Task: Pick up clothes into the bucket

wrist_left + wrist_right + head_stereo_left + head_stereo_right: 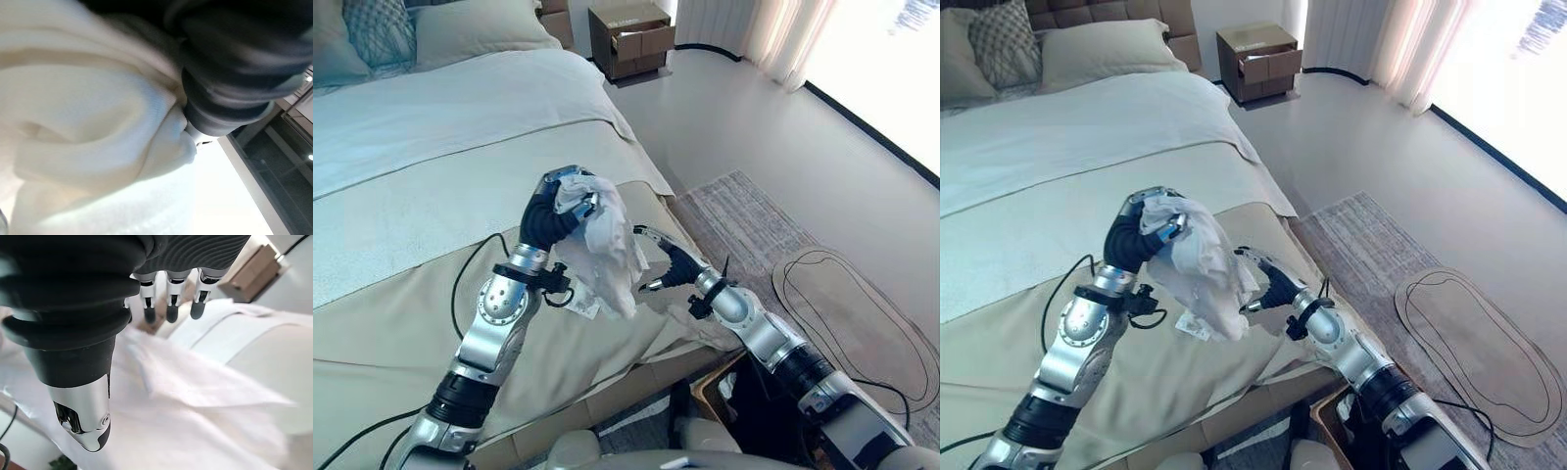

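A white garment (607, 245) hangs in the air above the bed's near edge, bunched in my left hand (553, 208), whose fingers are curled round its top. The cloth (98, 127) fills the left wrist view up close, pressed against the hand's dark cover. My right hand (668, 260) is just right of the hanging cloth, fingers straight and thumb apart, close to the garment's lower part. In the right wrist view its fingers (168, 308) stretch out over the white cloth (195, 401). A brown box-like container (724, 387) sits on the floor below the right arm.
The bed (431, 294) with beige cover and pale blue sheet takes up the left. Pillows (1087, 49) lie at its head. A wooden nightstand (631, 37) with an open drawer stands beyond. A patterned rug (744, 220) and an oval mat (862, 323) lie on the floor at right.
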### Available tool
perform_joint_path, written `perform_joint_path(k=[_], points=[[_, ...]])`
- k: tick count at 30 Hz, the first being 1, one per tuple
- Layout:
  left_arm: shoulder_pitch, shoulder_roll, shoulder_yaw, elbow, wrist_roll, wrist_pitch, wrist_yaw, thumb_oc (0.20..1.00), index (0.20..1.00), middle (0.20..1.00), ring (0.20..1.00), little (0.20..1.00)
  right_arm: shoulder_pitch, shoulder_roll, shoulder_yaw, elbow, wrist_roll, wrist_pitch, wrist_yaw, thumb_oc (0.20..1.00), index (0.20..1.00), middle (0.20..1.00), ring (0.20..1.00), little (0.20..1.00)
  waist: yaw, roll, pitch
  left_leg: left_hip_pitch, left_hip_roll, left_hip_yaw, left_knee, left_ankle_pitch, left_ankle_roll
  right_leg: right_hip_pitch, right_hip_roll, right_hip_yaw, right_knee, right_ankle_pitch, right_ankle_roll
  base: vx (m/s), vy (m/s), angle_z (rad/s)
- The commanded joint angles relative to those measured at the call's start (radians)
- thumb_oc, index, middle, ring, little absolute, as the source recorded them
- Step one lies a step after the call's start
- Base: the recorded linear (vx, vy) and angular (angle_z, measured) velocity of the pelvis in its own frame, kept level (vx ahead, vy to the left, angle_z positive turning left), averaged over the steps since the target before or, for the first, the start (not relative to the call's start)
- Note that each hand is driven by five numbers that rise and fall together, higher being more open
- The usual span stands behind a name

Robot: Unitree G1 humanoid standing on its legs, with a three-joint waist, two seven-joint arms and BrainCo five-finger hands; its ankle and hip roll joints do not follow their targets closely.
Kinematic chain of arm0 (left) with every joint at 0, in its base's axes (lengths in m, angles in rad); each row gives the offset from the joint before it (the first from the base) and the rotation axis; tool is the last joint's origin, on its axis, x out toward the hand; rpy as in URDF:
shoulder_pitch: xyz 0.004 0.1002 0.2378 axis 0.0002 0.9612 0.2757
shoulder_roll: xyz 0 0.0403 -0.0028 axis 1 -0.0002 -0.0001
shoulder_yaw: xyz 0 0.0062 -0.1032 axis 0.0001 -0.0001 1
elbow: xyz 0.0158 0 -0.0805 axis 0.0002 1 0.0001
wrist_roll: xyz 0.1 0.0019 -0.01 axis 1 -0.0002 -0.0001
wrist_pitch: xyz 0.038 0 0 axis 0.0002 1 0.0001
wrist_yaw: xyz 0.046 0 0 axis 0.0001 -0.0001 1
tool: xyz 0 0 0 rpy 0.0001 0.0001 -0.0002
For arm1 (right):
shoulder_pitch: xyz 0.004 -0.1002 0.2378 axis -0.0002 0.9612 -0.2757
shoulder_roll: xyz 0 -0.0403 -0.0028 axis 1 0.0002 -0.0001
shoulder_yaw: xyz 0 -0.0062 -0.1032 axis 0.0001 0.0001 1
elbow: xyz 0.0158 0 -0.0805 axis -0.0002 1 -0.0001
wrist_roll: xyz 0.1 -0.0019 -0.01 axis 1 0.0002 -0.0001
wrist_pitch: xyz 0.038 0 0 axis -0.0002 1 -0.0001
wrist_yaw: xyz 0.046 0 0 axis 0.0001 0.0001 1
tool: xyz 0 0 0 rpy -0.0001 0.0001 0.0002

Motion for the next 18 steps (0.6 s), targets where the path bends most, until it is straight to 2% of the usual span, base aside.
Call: perform_joint_path(k=[1,10,12,13,14,15,16,17,18], points=[[-0.081,0.01,-0.036,-0.082,-0.073,-0.039,-0.005,0.2,0.2,0.2,0.2,0.2,-0.04,0.033,0.03,-0.064,0.099,-0.011,0.01,1.0,1.0,1.0,1.0,1.0,0.028,-0.034,-0.056,-0.038,-0.001,-0.009,0.033,0.006,0.005,0.074,-0.062,0.005,0.04,-0.099,0.082,0.0,0.0,0.0],[-0.112,-0.038,-0.112,-0.091,-0.135,-0.015,-0.015,0.2,0.2,0.2,0.2,0.2,-0.051,0.094,0.053,-0.044,0.135,0.015,-0.008,1.0,1.0,1.0,1.0,1.0,0.026,-0.032,-0.064,-0.036,-0.007,-0.01,0.029,0.015,0.009,0.078,-0.067,0.001,0.039,-0.094,0.081,0.01,0.001,0.0],[-0.116,-0.043,-0.131,-0.092,-0.145,-0.003,-0.024,0.2,0.2,0.2,0.2,0.2,-0.066,0.092,0.026,-0.067,0.152,0.038,-0.034,1.0,1.0,1.0,1.0,1.0,0.025,-0.031,-0.064,-0.034,-0.008,-0.011,0.031,0.014,0.011,0.08,-0.068,0.002,0.039,-0.094,0.08,0.0,0.0,0.0],[-0.124,-0.056,-0.142,-0.084,-0.143,0.002,-0.024,0.2,0.2,0.2,0.2,0.2,-0.052,0.09,0.011,-0.086,0.176,0.025,-0.018,1.0,1.0,1.0,1.0,1.0,0.023,-0.03,-0.065,-0.035,-0.009,-0.011,0.031,0.014,0.011,0.079,-0.068,0.002,0.039,-0.094,0.08,0.0,0.0,0.0],[-0.139,-0.089,-0.192,-0.063,-0.154,0.0,-0.026,0.2,0.2,0.2,0.2,0.2,-0.054,0.181,0.061,-0.048,0.317,-0.044,0.011,1.0,1.0,1.0,1.0,1.0,0.027,-0.025,-0.06,-0.031,-0.009,-0.013,0.034,0.011,0.012,0.085,-0.069,0.002,0.039,-0.096,0.079,0.0,0.0,0.0],[-0.137,-0.078,-0.2,-0.062,-0.145,0.005,-0.024,0.2,0.2,0.2,0.2,0.2,-0.114,0.181,0.041,-0.048,0.311,-0.014,-0.039,1.0,1.0,1.0,1.0,1.0,0.031,-0.021,-0.064,-0.03,-0.008,-0.014,0.032,0.005,0.011,0.088,-0.067,0.0,0.037,-0.1,0.081,0.0,0.0,0.0],[-0.143,-0.079,-0.21,-0.056,-0.157,0.014,-0.018,0.2,0.2,0.2,0.2,0.2,-0.121,0.22,0.071,0.053,0.251,0.005,-0.048,1.0,1.0,1.0,1.0,1.0,0.031,-0.02,-0.061,-0.034,-0.008,-0.015,0.034,0.006,0.01,0.085,-0.068,-0.002,0.039,-0.101,0.081,0.0,0.0,0.0],[-0.142,-0.067,-0.221,-0.063,-0.156,0.018,-0.025,0.2,0.2,0.2,0.2,0.2,-0.168,0.223,0.078,0.025,0.271,0.043,-0.063,1.0,1.0,1.0,1.0,1.0,0.034,-0.02,-0.063,-0.033,-0.008,-0.015,0.034,0.005,0.01,0.087,-0.068,-0.001,0.037,-0.1,0.08,0.0,0.0,0.0],[-0.158,-0.099,-0.249,-0.048,-0.169,0.02,-0.015,0.2,0.2,0.2,0.2,0.2,-0.169,0.264,0.121,0.08,0.273,0.004,-0.042,1.0,1.0,1.0,1.0,1.0,0.038,-0.021,-0.062,-0.034,-0.01,-0.018,0.033,0.007,0.01,0.086,-0.069,-0.003,0.038,-0.101,0.079,0.0,0.0,0.0]])
